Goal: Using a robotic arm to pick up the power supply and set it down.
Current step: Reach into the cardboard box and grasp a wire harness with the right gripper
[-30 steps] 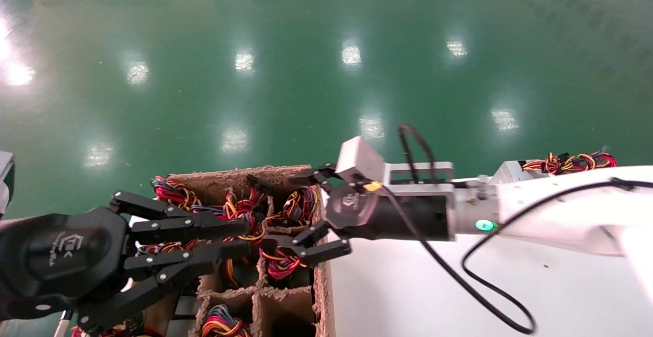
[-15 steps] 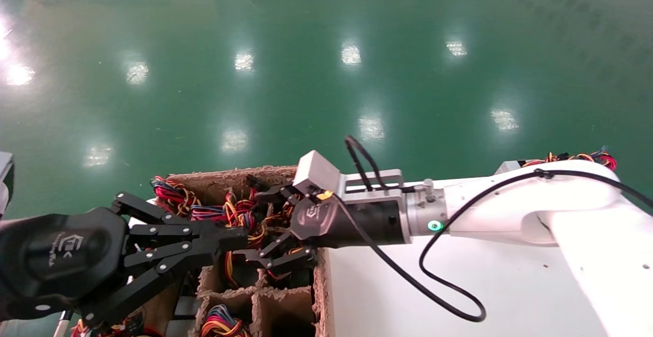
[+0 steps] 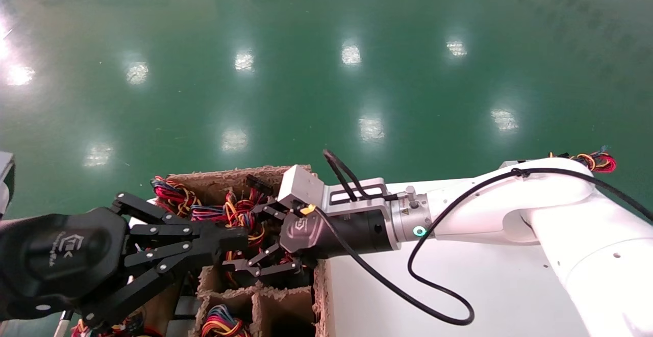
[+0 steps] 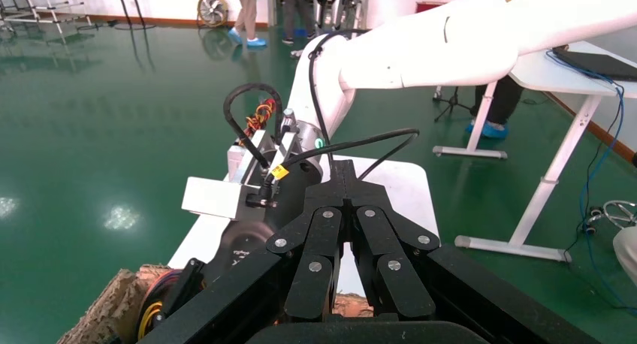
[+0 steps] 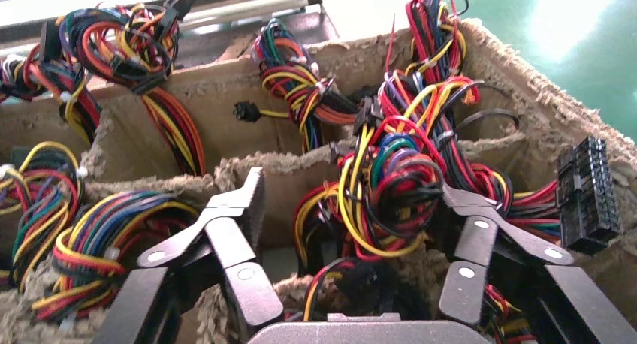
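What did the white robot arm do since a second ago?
The robotic arm slid toward the robot's left, bringing the right gripper from the box's edge over the cardboard box. It is open astride a wire bundle, gripping nothing yet. The left gripper stayed put, shut.

A: Any readable text?
B: No words legible. Embossed logo emblem on the left gripper (image 3: 204, 248) housing, lettering beneath too small to read.
A: Right side?
B: Same emblem on the right gripper (image 3: 265, 242) body. Small yellow tag (image 3: 307, 208) at its 12 o'clock, a warning triangle sticker (image 3: 404, 212) on the wrist ring; neither readable.
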### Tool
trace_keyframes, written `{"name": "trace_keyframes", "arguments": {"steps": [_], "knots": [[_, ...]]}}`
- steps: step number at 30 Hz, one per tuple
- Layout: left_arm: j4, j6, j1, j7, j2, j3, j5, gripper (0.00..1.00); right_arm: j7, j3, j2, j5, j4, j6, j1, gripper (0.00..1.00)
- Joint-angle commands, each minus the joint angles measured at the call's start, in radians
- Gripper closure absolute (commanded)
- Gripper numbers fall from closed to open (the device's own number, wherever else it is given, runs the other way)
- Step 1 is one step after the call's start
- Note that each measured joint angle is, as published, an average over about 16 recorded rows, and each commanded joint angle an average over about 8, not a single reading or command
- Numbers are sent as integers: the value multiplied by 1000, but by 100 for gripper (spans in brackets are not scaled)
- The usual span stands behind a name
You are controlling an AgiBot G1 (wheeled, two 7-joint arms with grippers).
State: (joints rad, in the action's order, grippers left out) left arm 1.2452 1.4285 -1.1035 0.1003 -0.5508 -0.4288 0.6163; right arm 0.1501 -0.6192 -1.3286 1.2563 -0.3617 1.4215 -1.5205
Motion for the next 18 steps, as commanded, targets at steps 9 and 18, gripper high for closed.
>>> {"name": "trace_keyframes", "arguments": {"steps": [9, 18], "knots": [[0, 0, 0, 0, 0, 0, 0, 100, 7, -9, -1, -5, 8, 11, -7, 100], [0, 0, 0, 0, 0, 0, 0, 100, 5, -5, -7, -27, 24, -6, -3, 100]]}}
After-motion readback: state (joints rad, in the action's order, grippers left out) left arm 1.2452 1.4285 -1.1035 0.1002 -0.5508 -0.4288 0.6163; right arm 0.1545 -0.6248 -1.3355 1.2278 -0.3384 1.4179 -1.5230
